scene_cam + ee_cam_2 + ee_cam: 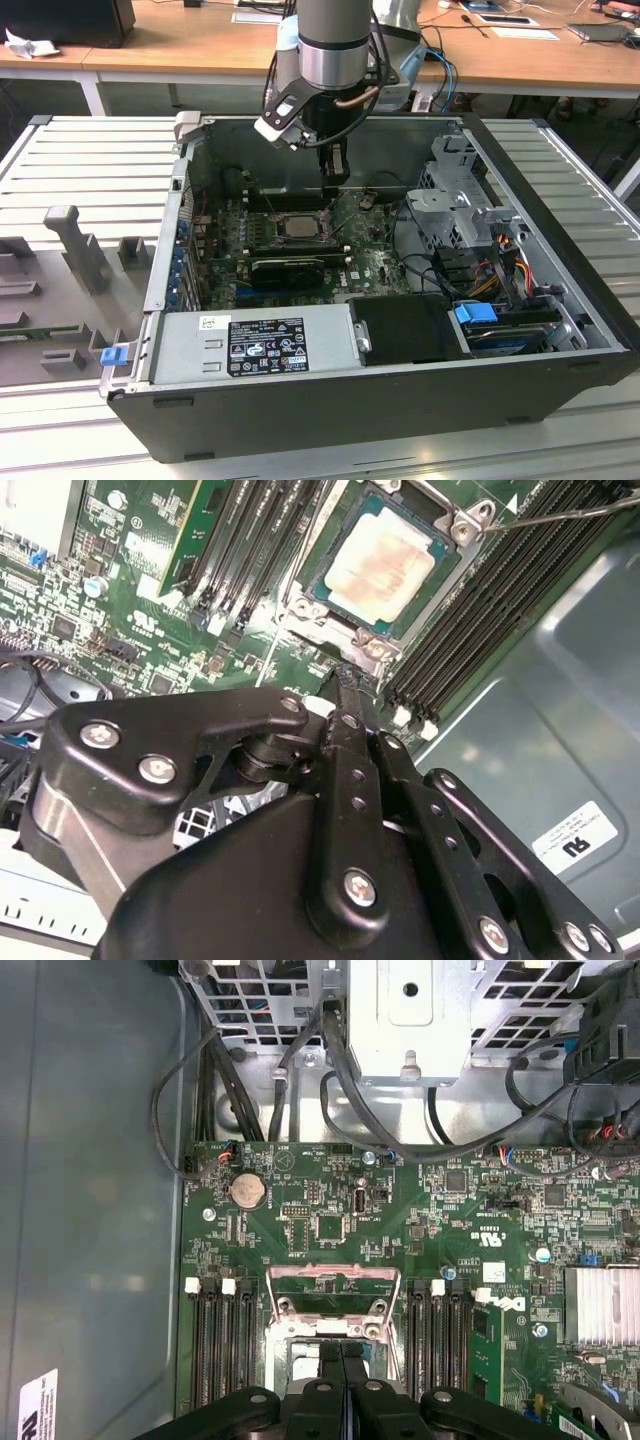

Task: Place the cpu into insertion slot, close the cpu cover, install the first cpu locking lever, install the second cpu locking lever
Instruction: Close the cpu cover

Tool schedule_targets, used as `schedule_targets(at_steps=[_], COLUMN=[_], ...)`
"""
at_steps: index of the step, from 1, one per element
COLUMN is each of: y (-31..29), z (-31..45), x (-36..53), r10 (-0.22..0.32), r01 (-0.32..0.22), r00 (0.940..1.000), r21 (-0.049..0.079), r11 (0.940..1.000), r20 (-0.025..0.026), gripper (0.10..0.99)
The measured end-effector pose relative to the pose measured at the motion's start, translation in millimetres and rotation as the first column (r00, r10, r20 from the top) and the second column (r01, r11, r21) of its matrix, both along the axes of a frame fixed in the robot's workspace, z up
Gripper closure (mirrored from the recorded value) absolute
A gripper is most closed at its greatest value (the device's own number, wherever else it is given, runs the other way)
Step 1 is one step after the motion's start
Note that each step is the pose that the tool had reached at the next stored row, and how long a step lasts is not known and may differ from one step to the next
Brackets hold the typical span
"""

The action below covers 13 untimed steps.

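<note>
One cpu (pixel 378 565) is seated in one insertion slot (pixel 440 542). One hand (pixel 345 677), fingers together, is held just beside it.

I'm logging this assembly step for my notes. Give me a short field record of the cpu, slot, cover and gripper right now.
cpu: seated in the insertion slot, silver top up
cpu cover: cannot tell whether closed
gripper: shut, tips by the slot's edge
lever: thin wire, sticks out past a slot corner
setting: green motherboard inside an open computer case
</note>
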State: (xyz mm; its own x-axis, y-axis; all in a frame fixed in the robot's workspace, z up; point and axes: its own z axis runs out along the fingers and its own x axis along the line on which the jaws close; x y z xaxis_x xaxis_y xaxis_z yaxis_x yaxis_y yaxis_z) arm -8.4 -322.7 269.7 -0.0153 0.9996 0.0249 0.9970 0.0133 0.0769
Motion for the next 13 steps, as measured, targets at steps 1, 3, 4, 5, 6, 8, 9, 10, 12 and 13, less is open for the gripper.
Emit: schedule_targets(at_steps=[1,3,4,5,6,8,9,10,12,13], y=[0.0,0.0,0.0,0.0,0.0,0.0,0.0,0.0,0.0,0.0], z=[-0.1,0.0,0.0,0.0,0.0,-0.1,0.0,0.0,0.0,0.0], x=[1.1,2.9,4.2,5.2,6.5,8.9,11.2,13.5,16.5,18.0], r10=[0.0,0.0,0.0,0.0,0.0,0.0,0.0,0.0,0.0,0.0], r01=[0.0,0.0,0.0,0.0,0.0,0.0,0.0,0.0,0.0,0.0], r00=[1.0,1.0,1.0,1.0,1.0,1.0,1.0,1.0,1.0,1.0], r21=[0.0,0.0,0.0,0.0,0.0,0.0,0.0,0.0,0.0,0.0], r11=[1.0,1.0,1.0,1.0,1.0,1.0,1.0,1.0,1.0,1.0], r20=[0.0,-0.0002,-0.0003,-0.0005,-0.0006,-0.0008,-0.0012,-0.0014,-0.0017,-0.0019], gripper=[0.98,0.98,0.98,0.98,0.98,0.98,0.98,0.98,0.98,0.98])
